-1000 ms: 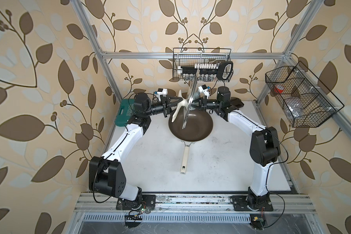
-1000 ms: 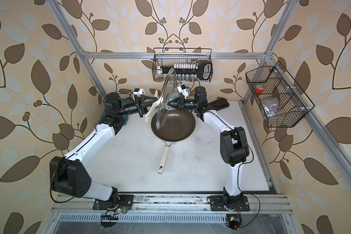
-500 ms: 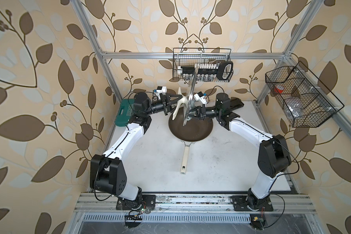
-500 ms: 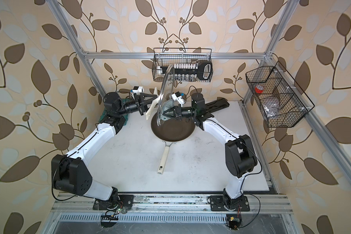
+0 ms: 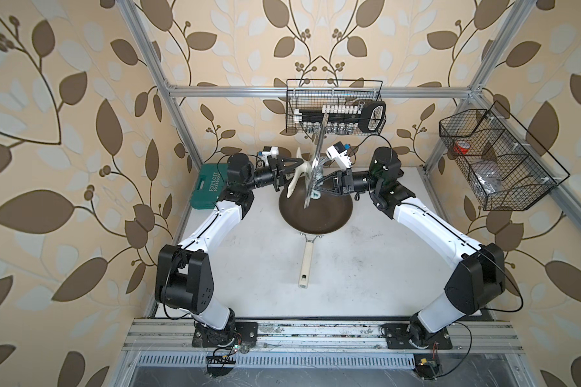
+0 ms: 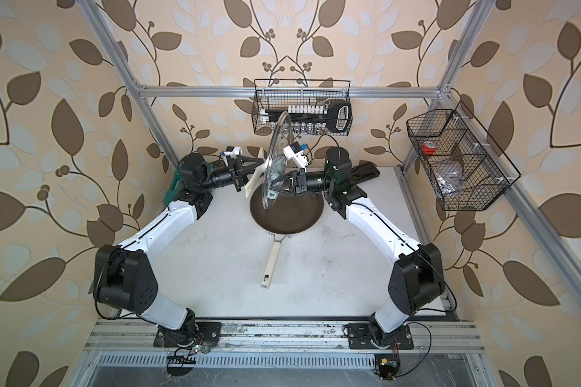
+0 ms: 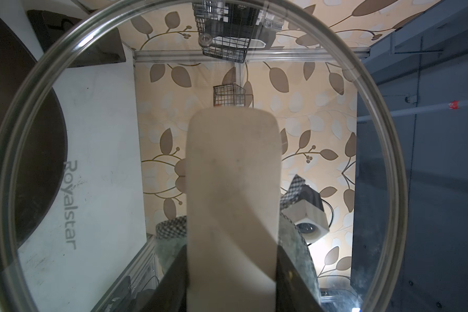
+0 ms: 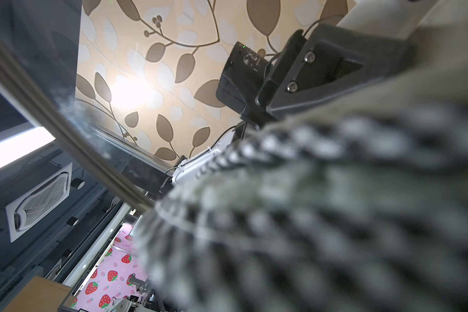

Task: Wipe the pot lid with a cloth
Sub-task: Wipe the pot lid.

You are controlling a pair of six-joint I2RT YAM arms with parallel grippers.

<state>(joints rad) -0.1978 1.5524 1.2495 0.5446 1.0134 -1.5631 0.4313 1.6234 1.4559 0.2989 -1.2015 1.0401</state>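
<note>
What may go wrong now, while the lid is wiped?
The left gripper holds the glass pot lid only by its cream handle, on edge above the frying pan; a hard push from the cloth could twist it loose and drop it. The right gripper, pinching that cloth, might scrape the glass.

The pot lid (image 6: 277, 147) had clear glass, a silvery rim and a cream-white handle, which sat between the jaws of the black left gripper (image 5: 299, 166). In the jaws of the black right gripper (image 6: 273, 187), the cloth (image 7: 295, 243) was grey-green with a black-and-white checked edge. Below both pairs of jaws lay a dark brown frying pan (image 5: 316, 217) with a cream handle, on a white table (image 5: 366, 268). Behind the left jaws was a green case (image 5: 208, 184). The wallpaper (image 5: 64, 134) was beige with brown and pale leaves.
</note>
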